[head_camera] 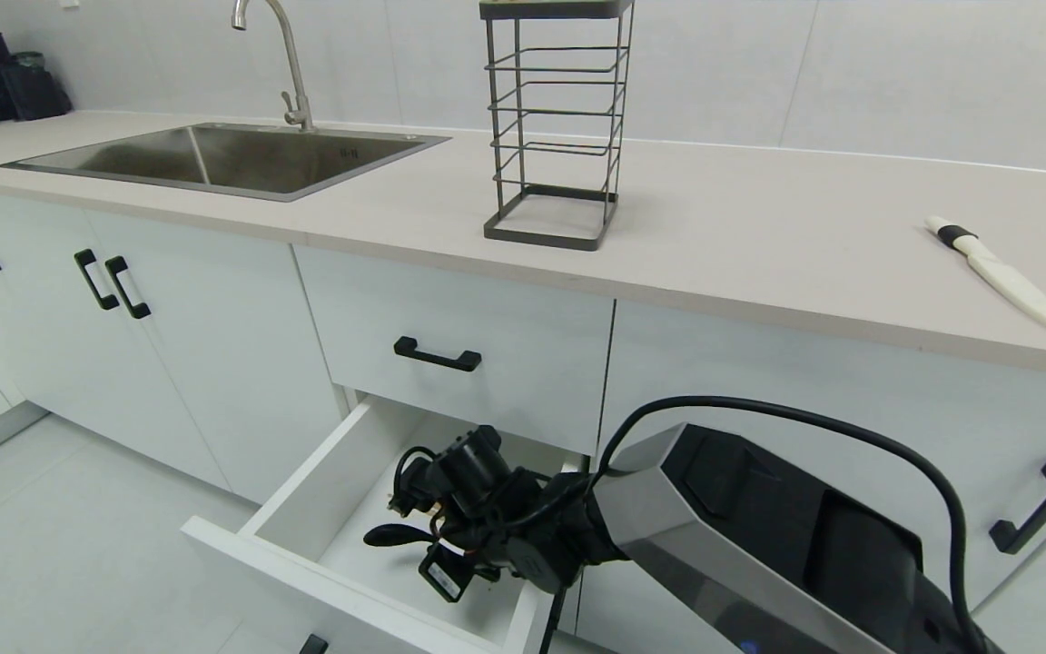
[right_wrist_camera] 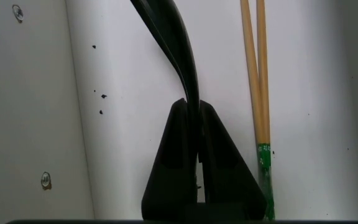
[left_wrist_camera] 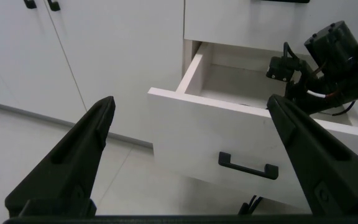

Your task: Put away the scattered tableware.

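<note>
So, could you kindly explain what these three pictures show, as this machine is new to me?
It is a two-armed robot in a kitchen. The head camera looks down at a counter with a sink, a wire rack and a white knife, above an open drawer. The other two cameras sit on the wrists. The right gripper, in the drawer, is shut on a black spoon; chopsticks lie on the drawer floor. The left gripper is open, facing the drawer front.

Bright, even light; soft sheen on the sink [head_camera: 214,159], faint shadow under the wire rack [head_camera: 541,239]. Drawer floor [right_wrist_camera: 123,124] around the right gripper [right_wrist_camera: 199,118] is evenly lit, its black spoon [right_wrist_camera: 173,37] near-silhouette. Head view bows at the edges.
</note>
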Controlling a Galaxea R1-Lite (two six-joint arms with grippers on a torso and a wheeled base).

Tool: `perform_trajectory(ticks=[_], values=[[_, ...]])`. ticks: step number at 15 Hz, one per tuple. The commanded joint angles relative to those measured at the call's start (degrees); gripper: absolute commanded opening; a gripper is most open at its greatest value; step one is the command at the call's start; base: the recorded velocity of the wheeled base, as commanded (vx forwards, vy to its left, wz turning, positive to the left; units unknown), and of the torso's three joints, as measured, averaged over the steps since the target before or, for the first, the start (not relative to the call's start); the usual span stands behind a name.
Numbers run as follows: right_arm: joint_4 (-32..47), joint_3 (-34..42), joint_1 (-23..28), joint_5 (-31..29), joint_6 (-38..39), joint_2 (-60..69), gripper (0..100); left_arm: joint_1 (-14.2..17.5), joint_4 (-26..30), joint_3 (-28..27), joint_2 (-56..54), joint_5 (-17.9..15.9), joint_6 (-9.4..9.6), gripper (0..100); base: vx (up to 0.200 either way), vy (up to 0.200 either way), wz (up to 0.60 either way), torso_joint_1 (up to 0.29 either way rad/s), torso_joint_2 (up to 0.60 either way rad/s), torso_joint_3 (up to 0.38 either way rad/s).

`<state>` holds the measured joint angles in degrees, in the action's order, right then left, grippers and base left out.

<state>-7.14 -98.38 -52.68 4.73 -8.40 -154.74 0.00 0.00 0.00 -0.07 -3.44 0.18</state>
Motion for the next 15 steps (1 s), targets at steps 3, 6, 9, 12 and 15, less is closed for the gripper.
perform_trajectory(ticks=[3, 6, 9, 12, 15], values=[[0.6, -0.8, -0.1, 0.1, 0.0, 0.1, 100, 0.0, 0.0, 0.0, 0.1, 0.0, -0.01, 100, 0.0, 0.0, 0.0, 0.0, 0.0, 0.0], [1.2, -0.7, -0.2, 0.1, 0.0, 3.7, 100, 0.0, 0.0, 0.0, 0.1, 0.0, -0.01, 100, 0.0, 0.0, 0.0, 0.0, 0.0, 0.0], [3.9, -0.7, -0.9, 0.0, 0.0, 8.3, 100, 0.0, 0.0, 0.0, 0.1, 0.0, -0.01, 100, 0.0, 0.0, 0.0, 0.0, 0.0, 0.0], [4.9, 0.2, -1.8, -0.2, 0.1, 13.6, 100, 0.0, 0.0, 0.0, 0.1, 0.0, -0.01, 100, 0.0, 0.0, 0.0, 0.0, 0.0, 0.0], [4.9, 3.9, -2.6, -2.2, 0.1, 19.1, 100, 0.0, 0.0, 0.0, 0.1, 0.0, -0.01, 100, 0.0, 0.0, 0.0, 0.0, 0.0, 0.0]])
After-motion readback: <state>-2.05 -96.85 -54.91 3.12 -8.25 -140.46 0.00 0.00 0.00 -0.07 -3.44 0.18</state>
